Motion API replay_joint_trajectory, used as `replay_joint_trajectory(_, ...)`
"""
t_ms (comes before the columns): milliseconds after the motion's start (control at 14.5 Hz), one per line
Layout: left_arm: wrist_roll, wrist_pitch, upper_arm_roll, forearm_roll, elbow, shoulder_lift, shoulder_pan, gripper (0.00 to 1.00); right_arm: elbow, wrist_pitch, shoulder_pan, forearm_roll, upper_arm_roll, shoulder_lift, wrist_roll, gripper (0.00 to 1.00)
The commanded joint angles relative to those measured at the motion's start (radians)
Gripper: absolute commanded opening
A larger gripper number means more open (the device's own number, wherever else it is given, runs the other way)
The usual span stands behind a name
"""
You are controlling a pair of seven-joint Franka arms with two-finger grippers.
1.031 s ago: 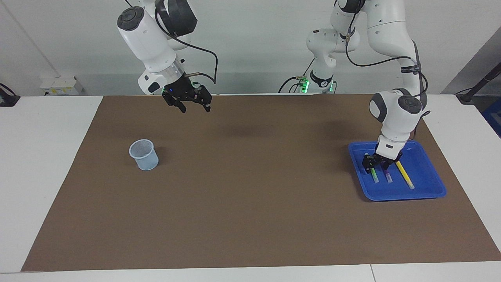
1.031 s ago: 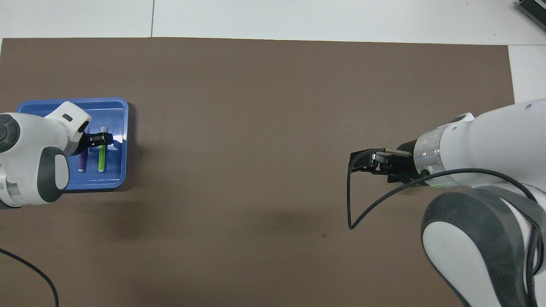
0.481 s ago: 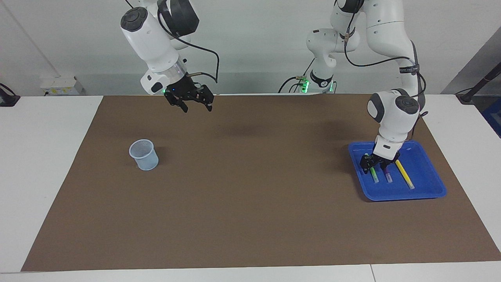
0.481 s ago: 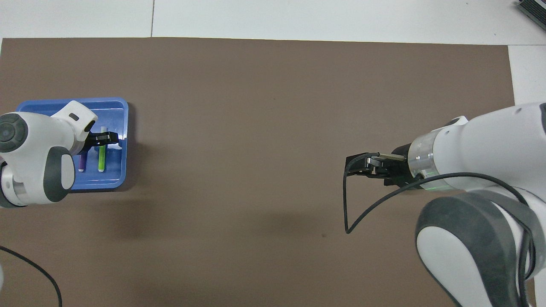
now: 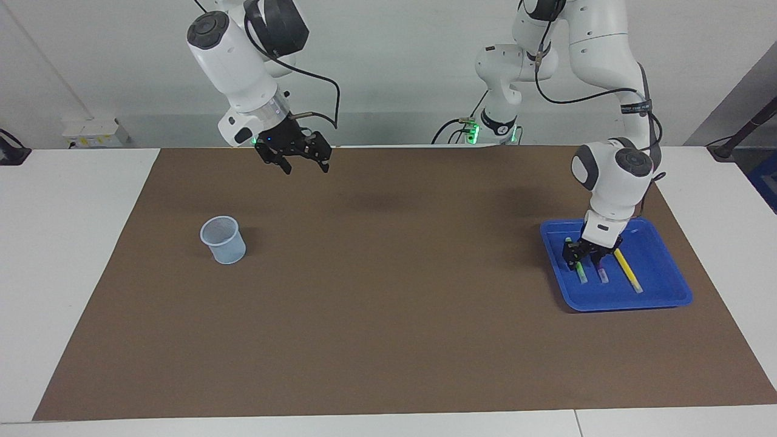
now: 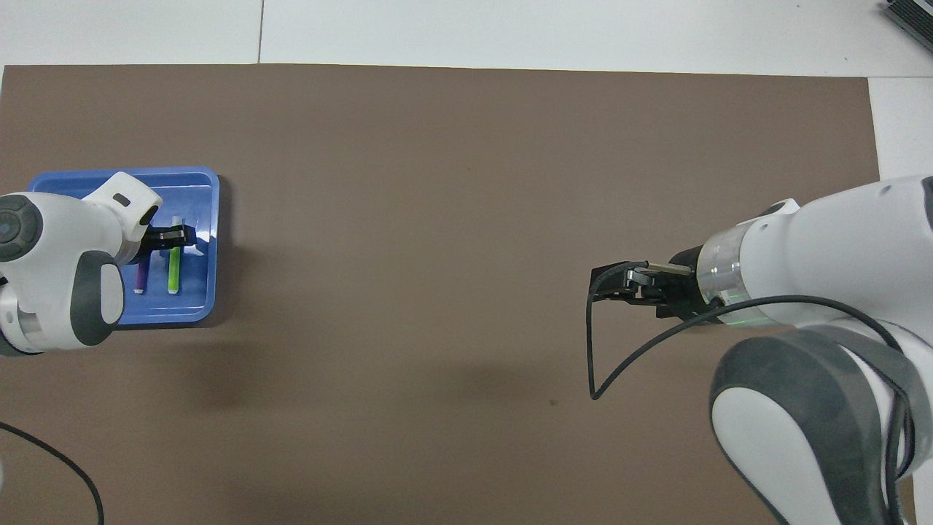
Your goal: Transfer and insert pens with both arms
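Note:
Three pens lie side by side in a blue tray at the left arm's end: green, purple and yellow. My left gripper is open and points down just over the green pen, near its end farther from the robots. In the overhead view the left gripper crosses the green pen, the purple pen lies beside it, and the arm hides the yellow one. My right gripper is open, empty, and held high over the mat; it also shows in the overhead view.
A pale translucent cup stands upright on the brown mat toward the right arm's end; the right arm hides it in the overhead view. The tray sits near the mat's edge.
The right gripper shifted slightly toward the middle of the table. The left gripper stayed over the green pen with only a small shift. The pens have not moved.

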Motion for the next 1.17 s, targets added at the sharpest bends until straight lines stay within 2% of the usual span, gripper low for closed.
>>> replay_joint_trajectory(0,0.012,0.069,0.000,0.011,0.001,0.045,0.008,0.70,-0.033,0.028,0.007,0.021,-0.003,-0.026,0.013,1.00)
replay_joint_trajectory(137,0.012,0.072,0.000,0.011,0.001,0.048,0.009,0.67,-0.033,0.028,0.007,0.021,-0.003,-0.026,0.013,1.00)
replay_joint_trajectory(275,0.011,0.072,0.000,0.011,0.001,0.050,0.009,0.57,-0.033,0.028,0.007,0.021,-0.003,-0.026,0.013,1.00)
replay_joint_trajectory(481,0.011,0.072,0.000,0.011,0.001,0.051,0.009,0.47,-0.033,0.028,0.007,0.021,-0.003,-0.026,0.013,1.00)
replay_joint_trajectory(619,0.011,0.072,0.000,0.011,0.001,0.051,0.009,0.35,-0.033,0.028,0.008,0.021,-0.003,-0.026,0.022,1.00)
replay_joint_trajectory(825,0.012,0.072,0.000,0.011,0.001,0.051,0.009,0.30,-0.031,0.054,0.008,0.023,-0.001,-0.023,0.043,1.00)
replay_joint_trajectory(894,0.012,0.072,0.000,0.011,0.001,0.051,0.009,0.23,-0.031,0.056,0.008,0.032,-0.003,-0.023,0.042,1.00)
replay_joint_trajectory(1100,0.012,0.072,0.002,0.011,0.001,0.051,0.009,0.19,-0.033,0.056,0.008,0.039,-0.003,-0.023,0.042,1.00)
